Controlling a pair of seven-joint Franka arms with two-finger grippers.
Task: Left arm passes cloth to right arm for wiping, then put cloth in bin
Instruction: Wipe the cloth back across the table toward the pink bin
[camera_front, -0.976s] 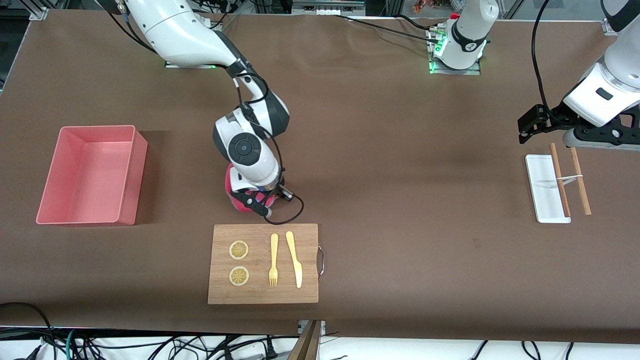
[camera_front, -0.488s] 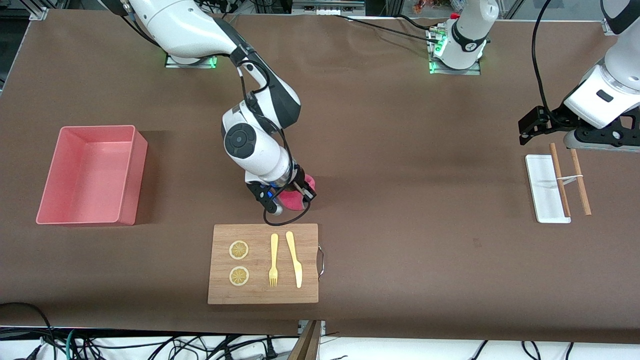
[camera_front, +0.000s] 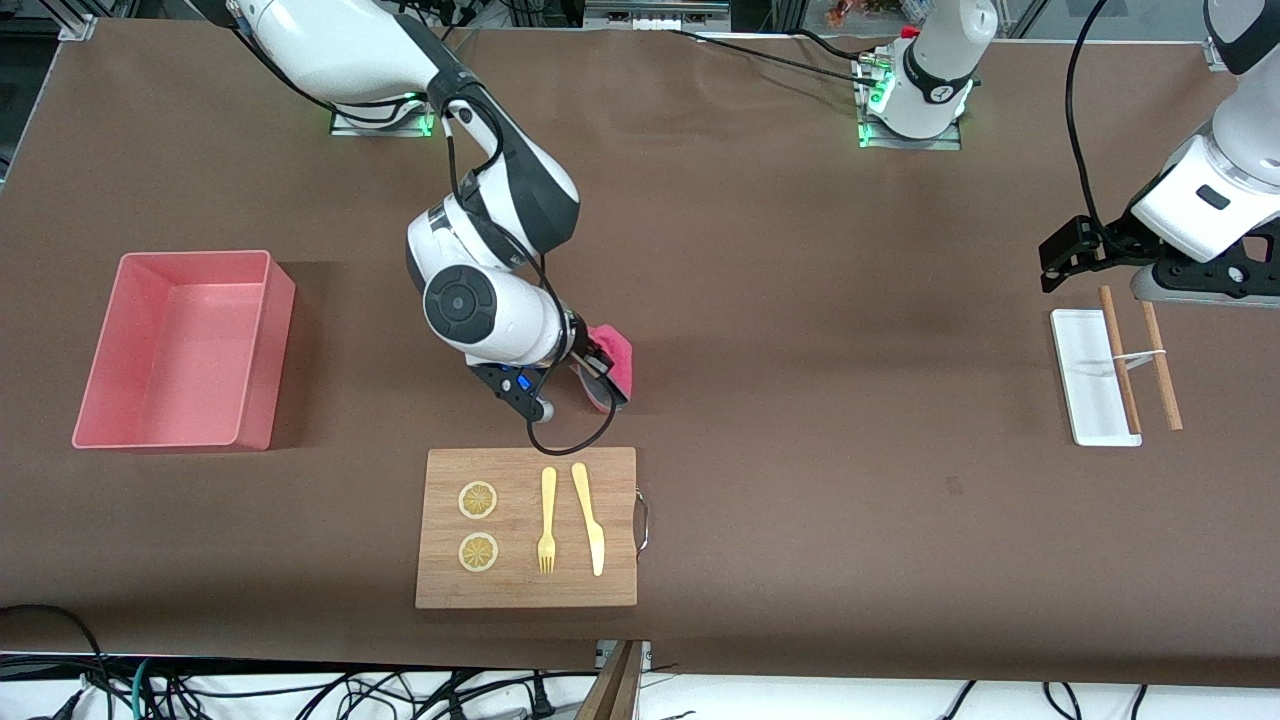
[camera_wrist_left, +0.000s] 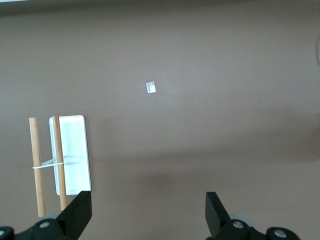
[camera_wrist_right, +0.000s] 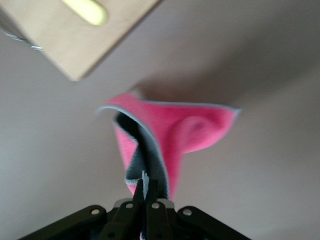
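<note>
My right gripper (camera_wrist_right: 145, 192) has its jaws pressed together on a fold of the cloth (camera_front: 612, 362), which hangs from them over the table (camera_front: 800, 300), its free corner brushing the brown surface or above it; I cannot tell which. My left gripper (camera_wrist_left: 147, 212) has its jaws spread wide with nothing between them, and that arm waits over the table's end by the tray (camera_front: 1088, 375).

Over the last second I have lifted the cloth higher, with only a small shift sideways, near the edge of the cutting board (camera_front: 527, 527) that lies just beside my right jaws. I judge that the handover is done and I am carrying the cloth; the bin, well apart from my right jaws, has nothing in it yet.

Counted:
- one cloth, one bin, one cutting board, one tray
- two lemon slices (camera_front: 478, 500), one fork (camera_front: 547, 520) and one knife (camera_front: 588, 518) on the board
- two wooden sticks (camera_front: 1120, 360) by the tray
</note>
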